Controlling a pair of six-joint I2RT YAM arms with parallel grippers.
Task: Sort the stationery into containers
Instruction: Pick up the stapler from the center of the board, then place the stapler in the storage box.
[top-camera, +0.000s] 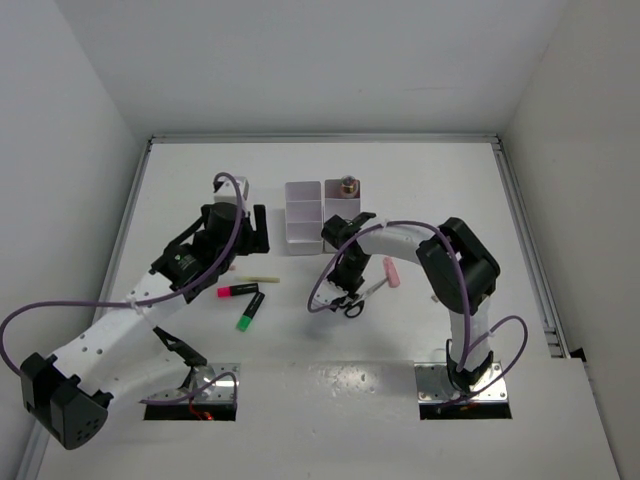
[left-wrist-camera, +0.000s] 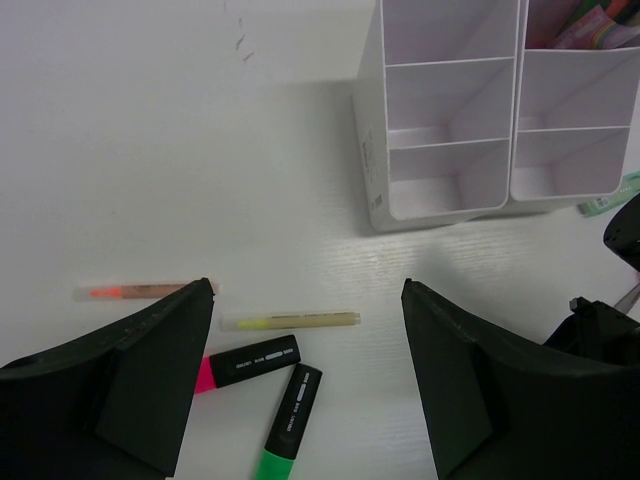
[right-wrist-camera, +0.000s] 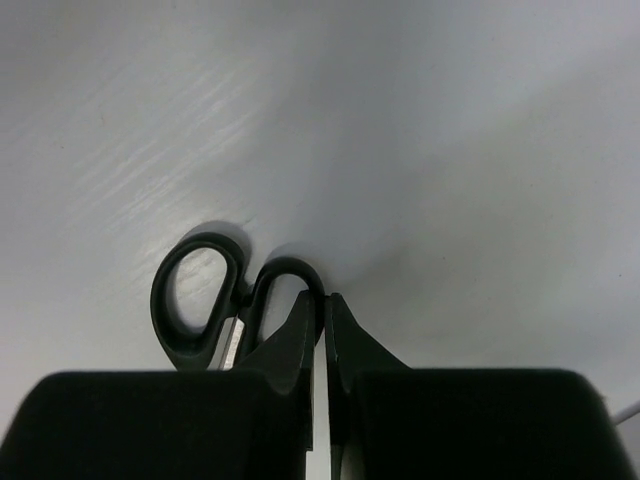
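The two white containers (top-camera: 303, 215) (top-camera: 345, 205) stand side by side at the back; in the left wrist view (left-wrist-camera: 445, 120) (left-wrist-camera: 575, 110) most compartments show empty, with coloured items in the far right one. My left gripper (top-camera: 245, 225) (left-wrist-camera: 308, 285) is open and empty above a yellow stick (left-wrist-camera: 290, 321) (top-camera: 258, 277), a pink highlighter (left-wrist-camera: 245, 363) (top-camera: 238, 290), a green highlighter (left-wrist-camera: 285, 420) (top-camera: 250, 311) and an orange-tipped stick (left-wrist-camera: 140, 291). My right gripper (top-camera: 349, 290) (right-wrist-camera: 323, 296) is shut on a handle loop of the black-handled scissors (right-wrist-camera: 238, 300) (top-camera: 353, 309) at table level. A pink tube (top-camera: 391, 271) lies just right of it.
A green item (left-wrist-camera: 608, 203) lies by the near right corner of the right container. A small brown round thing (top-camera: 347, 184) sits in that container's far compartment. Raised rails run along the left (top-camera: 130, 210) and right (top-camera: 520, 210) table edges.
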